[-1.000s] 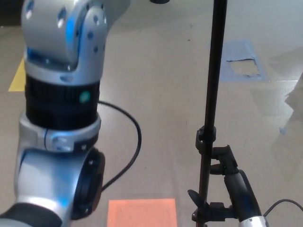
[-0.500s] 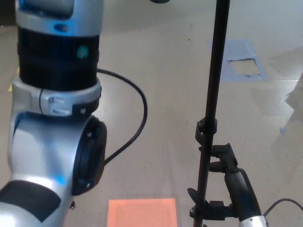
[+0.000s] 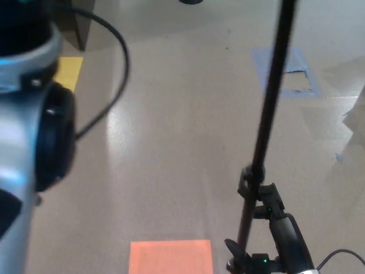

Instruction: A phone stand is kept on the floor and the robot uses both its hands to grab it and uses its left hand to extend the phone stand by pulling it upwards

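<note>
Right hand (image 3: 279, 228) fingers clasping tilted phone stand (image 3: 268, 120) pole; left fingers unseen; risk of toppling through off-axis pull.

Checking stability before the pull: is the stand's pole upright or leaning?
Leaning: the phone stand's pole slants toward the top right, held low by the right hand.
</note>
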Tool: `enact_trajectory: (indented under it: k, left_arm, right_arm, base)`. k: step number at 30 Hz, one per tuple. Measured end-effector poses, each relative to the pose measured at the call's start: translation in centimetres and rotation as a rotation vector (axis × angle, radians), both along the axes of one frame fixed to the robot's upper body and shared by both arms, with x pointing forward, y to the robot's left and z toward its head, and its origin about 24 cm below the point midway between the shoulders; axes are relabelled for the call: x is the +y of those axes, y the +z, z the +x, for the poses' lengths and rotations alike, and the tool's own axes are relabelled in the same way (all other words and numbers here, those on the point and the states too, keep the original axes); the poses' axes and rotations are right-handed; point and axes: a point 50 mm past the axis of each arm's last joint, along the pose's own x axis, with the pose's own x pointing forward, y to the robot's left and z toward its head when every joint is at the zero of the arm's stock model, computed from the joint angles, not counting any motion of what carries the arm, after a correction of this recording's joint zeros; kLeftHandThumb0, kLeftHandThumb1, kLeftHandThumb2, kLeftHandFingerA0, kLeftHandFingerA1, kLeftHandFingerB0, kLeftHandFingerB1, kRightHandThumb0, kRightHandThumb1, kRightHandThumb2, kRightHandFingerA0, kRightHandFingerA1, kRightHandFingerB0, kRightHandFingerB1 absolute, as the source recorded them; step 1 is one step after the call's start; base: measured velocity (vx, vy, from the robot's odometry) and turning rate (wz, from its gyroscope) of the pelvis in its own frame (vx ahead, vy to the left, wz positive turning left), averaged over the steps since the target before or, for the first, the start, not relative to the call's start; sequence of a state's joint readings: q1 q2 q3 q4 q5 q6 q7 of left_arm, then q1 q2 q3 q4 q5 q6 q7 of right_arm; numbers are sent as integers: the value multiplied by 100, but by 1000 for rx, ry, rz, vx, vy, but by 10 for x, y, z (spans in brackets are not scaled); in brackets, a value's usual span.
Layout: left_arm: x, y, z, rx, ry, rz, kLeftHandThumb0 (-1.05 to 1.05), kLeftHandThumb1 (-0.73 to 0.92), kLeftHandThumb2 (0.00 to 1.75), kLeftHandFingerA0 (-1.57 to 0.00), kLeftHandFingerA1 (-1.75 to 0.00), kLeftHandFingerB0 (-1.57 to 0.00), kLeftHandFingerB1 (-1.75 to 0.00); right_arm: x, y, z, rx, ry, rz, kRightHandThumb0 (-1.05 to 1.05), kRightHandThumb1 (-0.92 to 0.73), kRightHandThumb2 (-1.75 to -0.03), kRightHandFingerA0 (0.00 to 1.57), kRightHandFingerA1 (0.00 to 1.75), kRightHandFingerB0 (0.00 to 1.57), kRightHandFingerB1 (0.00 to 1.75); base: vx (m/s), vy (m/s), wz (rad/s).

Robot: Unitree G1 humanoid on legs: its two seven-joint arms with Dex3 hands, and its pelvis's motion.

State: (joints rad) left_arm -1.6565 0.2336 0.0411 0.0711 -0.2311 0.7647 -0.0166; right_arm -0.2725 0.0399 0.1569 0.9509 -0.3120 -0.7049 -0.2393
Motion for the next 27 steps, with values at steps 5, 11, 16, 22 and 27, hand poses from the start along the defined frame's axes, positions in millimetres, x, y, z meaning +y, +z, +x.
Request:
enact_trajectory:
  k: [5,11,16,22,27]
  left_arm:
    - [1,7,-17,-104,16,90,-104,74,118,0,-15,0,-4]
    - [-1,8,-27,-153,2,165,-105,77,121,0,-16,0,-1]
    - [0,-2,-24,-150,-11,182,-105,77,120,0,-12,0,-2]
    - [8,-28,-21,-128,-22,169,-105,80,121,0,-9,0,-10]
    - [13,-52,-18,-103,-10,178,-105,81,123,0,-9,0,-1]
  right_arm:
    - [0,-2,-2,8,1,2,-54,-29,-97,147,136,148,135]
    - [0,-3,-2,15,-1,6,-56,-30,-98,148,137,148,136]
    - [0,-2,-2,6,3,5,-56,-28,-96,147,136,147,135]
    - [-1,2,-1,-29,-3,-8,-105,-77,-65,100,117,78,102]
    - [-7,6,-2,-60,-12,-39,-105,-78,-67,11,79,0,45]
  base:
    - [0,0,0]
    - [0,0,0]
    - [0,0,0]
    - [0,0,0]
    - [0,0,0]
